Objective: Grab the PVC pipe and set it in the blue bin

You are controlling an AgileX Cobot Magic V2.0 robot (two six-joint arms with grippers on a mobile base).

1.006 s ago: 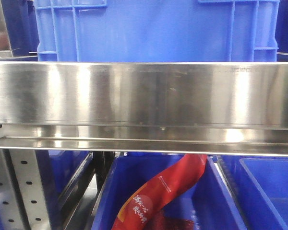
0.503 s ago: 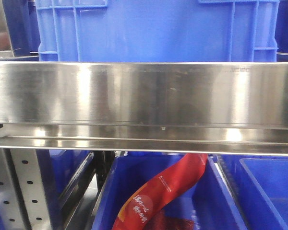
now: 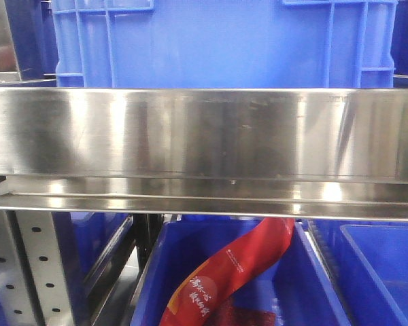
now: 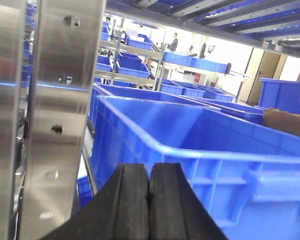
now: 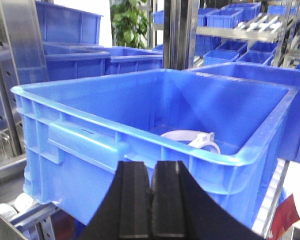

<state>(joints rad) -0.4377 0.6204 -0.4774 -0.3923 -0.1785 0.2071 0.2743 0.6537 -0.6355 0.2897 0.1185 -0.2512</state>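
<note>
In the right wrist view a large blue bin [image 5: 140,132] fills the middle. Just over its near rim peeks a white curved PVC pipe piece [image 5: 190,139], lying at the bottom and mostly hidden. My right gripper [image 5: 151,167] is shut with nothing between its fingers, just in front of and below that rim. In the left wrist view my left gripper [image 4: 149,170] is also shut and empty, facing the outer wall of the same blue bin [image 4: 200,150]. Neither gripper shows in the front view.
The front view shows a wide steel shelf beam [image 3: 204,132], a blue bin [image 3: 217,41] above it and a lower bin [image 3: 319,285] holding a red packet [image 3: 224,272]. A steel upright [image 4: 60,100] stands close on the left gripper's left. Shelves of blue bins stretch behind.
The front view has drifted a few pixels sideways; nothing else differs.
</note>
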